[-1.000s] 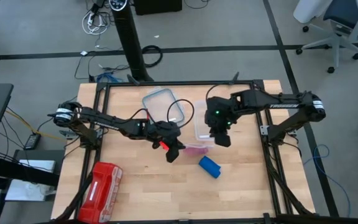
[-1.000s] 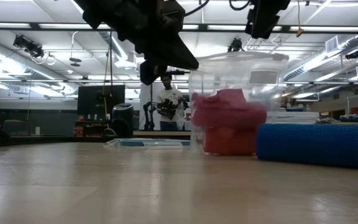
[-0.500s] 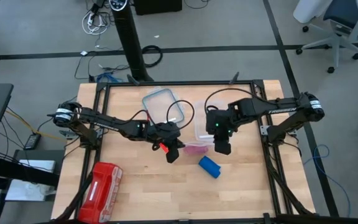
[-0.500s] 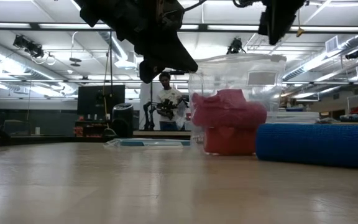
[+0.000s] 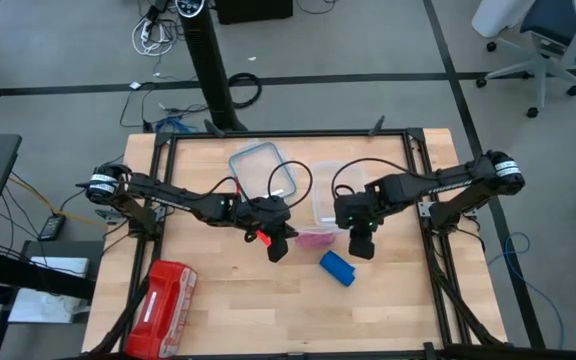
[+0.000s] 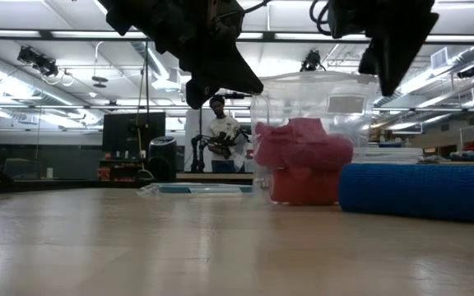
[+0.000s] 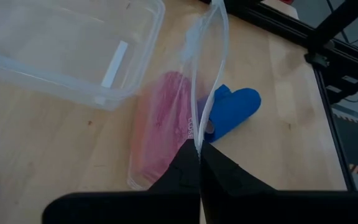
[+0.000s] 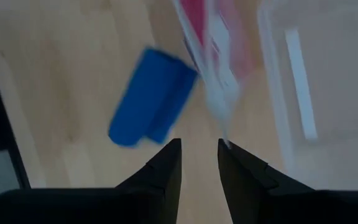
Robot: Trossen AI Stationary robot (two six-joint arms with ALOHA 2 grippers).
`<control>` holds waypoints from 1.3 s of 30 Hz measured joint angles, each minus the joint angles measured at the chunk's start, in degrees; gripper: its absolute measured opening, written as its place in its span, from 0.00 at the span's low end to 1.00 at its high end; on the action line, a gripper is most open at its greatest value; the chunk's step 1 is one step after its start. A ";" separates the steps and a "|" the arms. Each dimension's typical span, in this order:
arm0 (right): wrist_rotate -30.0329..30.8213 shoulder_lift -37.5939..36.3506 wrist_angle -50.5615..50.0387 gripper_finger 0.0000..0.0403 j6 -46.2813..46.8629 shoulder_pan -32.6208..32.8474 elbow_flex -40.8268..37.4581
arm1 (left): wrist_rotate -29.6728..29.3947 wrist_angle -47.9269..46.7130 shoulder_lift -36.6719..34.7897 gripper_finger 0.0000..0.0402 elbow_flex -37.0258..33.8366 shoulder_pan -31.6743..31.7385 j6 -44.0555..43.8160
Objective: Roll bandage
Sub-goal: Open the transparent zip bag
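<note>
bandage (image 5: 336, 268): rolled, lying on the table toward its near edge, right of centre.
long axis: slanted across the table.
right tool (image 5: 362, 246): fingers parted, empty, just beside the roll, nearer.
left tool (image 5: 279, 247): clenched on a clear bag (image 7: 185, 118), farther off.

Bandage (image 6: 422, 191) cut off by low view's right edge; right wrist view motion-blurred; pink rolls (image 8: 211, 31) smeared.

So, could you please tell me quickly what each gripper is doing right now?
Left gripper: shut on the clear bag's edge.
Right gripper: open, holding nothing, above the table near the bandage.
</note>
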 joint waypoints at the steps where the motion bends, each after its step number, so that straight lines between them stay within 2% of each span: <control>1: 0.00 0.00 1.04 0.26 0.01 0.00 -0.18 | 0.00 0.00 0.00 0.00 0.00 0.00 0.18; 7: 1.08 0.00 7.54 0.23 0.06 -0.94 -0.26 | 0.00 -0.02 0.00 0.00 0.00 0.00 0.64; 20: -0.25 0.00 13.35 0.14 -0.93 -2.40 -0.26 | -2.62 2.84 0.00 0.00 -0.02 0.00 0.75; 28: -1.44 1.04 15.73 0.14 -0.31 -2.40 -0.21 | -7.13 4.70 0.00 0.00 -0.02 0.00 -2.05; 39: -1.44 1.66 19.10 0.13 2.08 -3.21 -0.21 | -7.35 5.61 0.00 0.00 -0.02 -0.05 -2.24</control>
